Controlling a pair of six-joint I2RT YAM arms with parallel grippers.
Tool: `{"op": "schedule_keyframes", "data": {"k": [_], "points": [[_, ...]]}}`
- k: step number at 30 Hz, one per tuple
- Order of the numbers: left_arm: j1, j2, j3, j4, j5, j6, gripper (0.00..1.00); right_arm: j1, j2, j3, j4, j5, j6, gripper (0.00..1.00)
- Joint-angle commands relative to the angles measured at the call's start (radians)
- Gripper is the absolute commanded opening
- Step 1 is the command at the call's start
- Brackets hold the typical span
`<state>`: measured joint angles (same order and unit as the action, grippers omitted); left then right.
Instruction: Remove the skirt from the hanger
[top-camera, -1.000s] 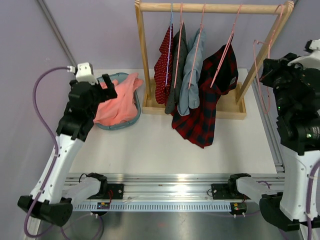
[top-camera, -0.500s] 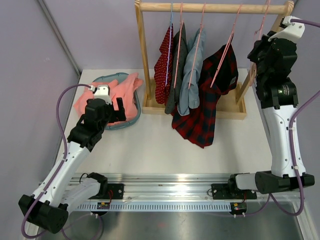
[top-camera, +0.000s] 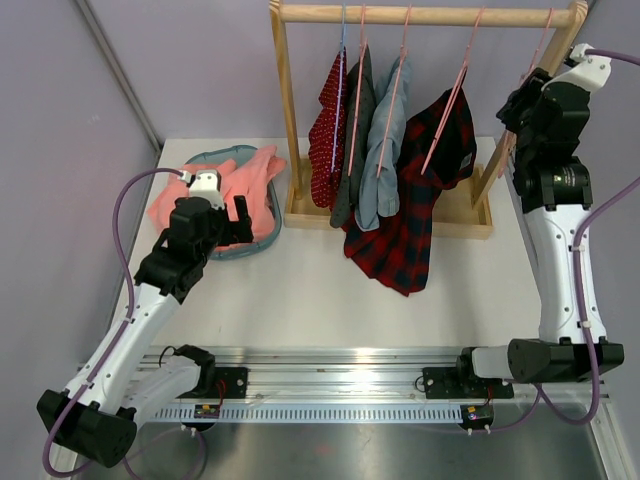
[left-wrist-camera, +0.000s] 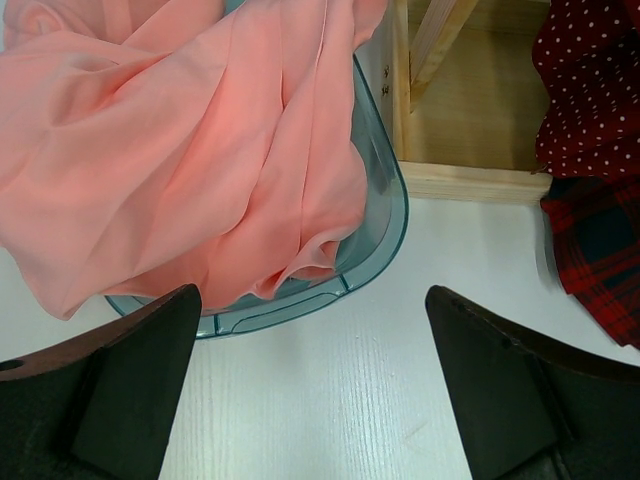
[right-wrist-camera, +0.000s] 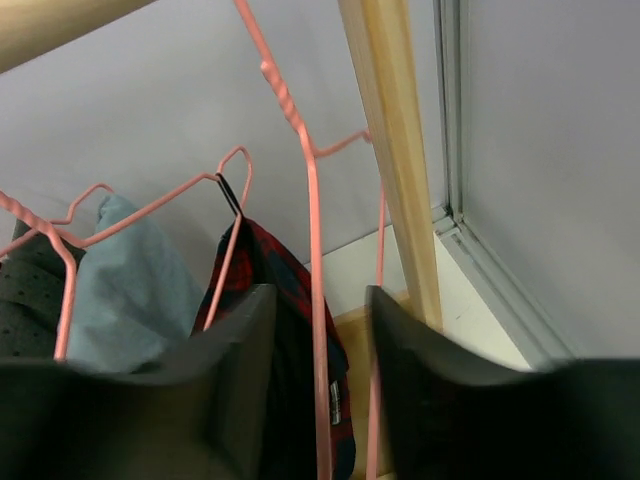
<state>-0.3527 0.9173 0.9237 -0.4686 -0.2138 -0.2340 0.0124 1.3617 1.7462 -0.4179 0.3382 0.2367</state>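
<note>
The pink skirt (top-camera: 235, 195) lies crumpled in the teal basket (top-camera: 262, 243) and spills over its left rim; in the left wrist view the skirt (left-wrist-camera: 180, 150) fills the upper left. My left gripper (top-camera: 238, 214) hangs open just in front of the basket, and between its fingers (left-wrist-camera: 310, 295) there is only basket rim and table. An empty pink hanger (top-camera: 541, 42) hangs at the right end of the rail. My right gripper (top-camera: 527, 88) is up beside it, its jaws parted. The hanger's wire (right-wrist-camera: 312, 220) runs between them (right-wrist-camera: 315, 292) without touching either.
The wooden rack (top-camera: 420, 15) stands at the back of the table. It holds a red dotted garment (top-camera: 325, 130), a grey one, a light blue one (top-camera: 385, 150) and a plaid shirt (top-camera: 410, 225) that sags onto the rack's base. The rack's right post (right-wrist-camera: 395, 150) is close to my right fingers.
My right arm moved across and down to the rail's right end with the pink hanger, and its jaws have now parted from the wire. My left arm drew back and lowered in front of the basket.
</note>
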Motion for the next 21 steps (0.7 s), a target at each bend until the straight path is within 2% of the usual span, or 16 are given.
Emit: {"op": "schedule_keyframes", "data": {"k": [1, 2, 3, 5, 8, 13, 16, 21], "points": [[-0.005, -0.017, 0.029, 0.042, 0.028, 0.004, 0.99, -0.003, -0.09, -0.014, -0.005, 0.051, 0.015, 0.87], [-0.006, -0.018, 0.029, 0.042, 0.028, 0.004, 0.99, -0.005, -0.102, -0.013, -0.01, 0.053, 0.019, 0.97], [-0.006, -0.018, 0.027, 0.042, 0.03, 0.002, 0.99, -0.005, -0.113, -0.007, -0.022, 0.039, 0.029, 0.99], [-0.009, -0.015, 0.027, 0.042, 0.03, 0.002, 0.99, -0.003, -0.144, 0.012, -0.025, 0.001, 0.029, 0.99], [-0.014, -0.014, 0.027, 0.042, 0.027, 0.002, 0.99, -0.002, -0.159, 0.053, -0.025, -0.149, 0.05, 0.99], [-0.023, -0.012, 0.027, 0.042, 0.019, -0.002, 0.99, 0.001, -0.075, 0.186, -0.053, -0.474, 0.088, 1.0], [-0.034, -0.014, 0.026, 0.042, 0.008, -0.01, 0.99, 0.041, 0.008, 0.275, -0.117, -0.505, 0.095, 0.98], [-0.057, -0.009, 0.021, 0.044, -0.01, -0.019, 0.99, 0.106, 0.083, 0.3, -0.163, -0.438, 0.07, 0.96]]}}
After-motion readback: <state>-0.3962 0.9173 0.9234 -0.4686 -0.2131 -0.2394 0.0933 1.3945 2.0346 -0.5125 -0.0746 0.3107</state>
